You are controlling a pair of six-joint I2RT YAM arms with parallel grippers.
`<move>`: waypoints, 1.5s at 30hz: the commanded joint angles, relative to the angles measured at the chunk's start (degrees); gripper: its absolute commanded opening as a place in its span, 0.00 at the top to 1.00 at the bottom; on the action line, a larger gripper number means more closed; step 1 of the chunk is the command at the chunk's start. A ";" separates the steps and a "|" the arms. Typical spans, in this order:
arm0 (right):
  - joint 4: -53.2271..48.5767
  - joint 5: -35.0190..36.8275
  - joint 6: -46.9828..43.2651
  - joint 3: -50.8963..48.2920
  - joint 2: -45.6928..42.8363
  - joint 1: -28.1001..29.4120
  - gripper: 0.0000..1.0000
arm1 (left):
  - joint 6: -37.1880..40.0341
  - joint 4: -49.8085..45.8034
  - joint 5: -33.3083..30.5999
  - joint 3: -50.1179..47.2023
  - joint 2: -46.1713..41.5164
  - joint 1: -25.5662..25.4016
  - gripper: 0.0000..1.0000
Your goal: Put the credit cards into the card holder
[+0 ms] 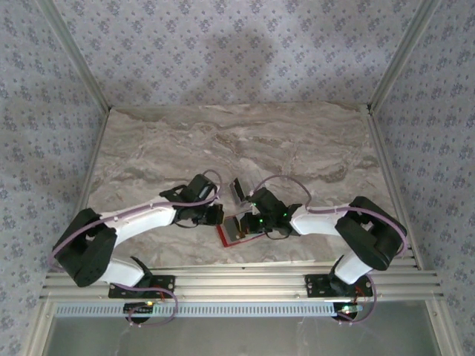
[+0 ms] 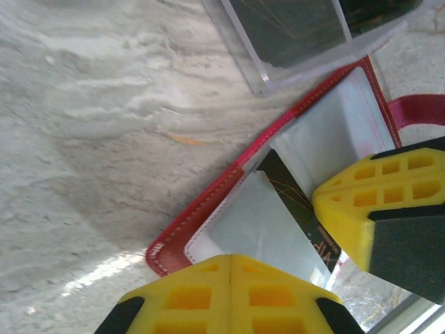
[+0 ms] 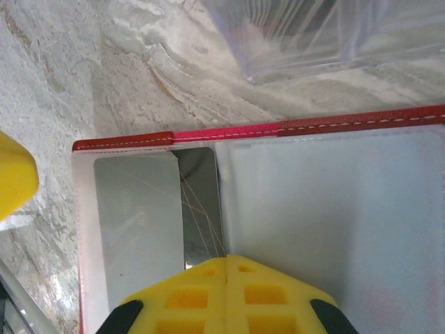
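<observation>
red card holder (image 1: 236, 231) (image 2: 208, 202) (image 3: 327, 216), laid open on the marble table (image 1: 297, 148), grey-silver inside up, between the two grippers. one dark credit card (image 2: 286, 182) (image 3: 200, 198) is lodged part-way inside it; a clear plastic box (image 1: 239, 189) (image 2: 292, 35) (image 3: 313, 35) is set just beyond. left gripper (image 1: 217, 215) (image 2: 231, 278) and right gripper (image 1: 256, 220) (image 3: 226, 278) are closed tight over the holder; whether anything is pinched cannot be told.

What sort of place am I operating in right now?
Probably a purpose-built robot test booth: a marble-patterned tabletop closed in by grey floral-patterned wall panels, with a ribbed aluminium mounting rail along the near edge.
</observation>
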 commanded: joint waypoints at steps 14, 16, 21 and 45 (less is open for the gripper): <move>-1.50 1.92 1.27 -1.04 -2.14 -0.03 1.00 | 0.43 -3.08 -2.54 1.83 6.08 -0.89 1.00; -1.51 1.72 1.26 -0.94 -2.13 0.08 1.00 | 0.42 -3.06 -2.55 1.94 6.49 -0.90 1.00; -1.50 1.81 1.29 -0.62 -2.28 0.49 1.00 | 0.59 -3.09 -2.55 2.59 8.40 -1.37 1.00; -0.02 1.58 0.52 3.43 1.26 4.34 1.00 | 0.69 -3.40 -3.52 3.79 10.69 -2.31 1.00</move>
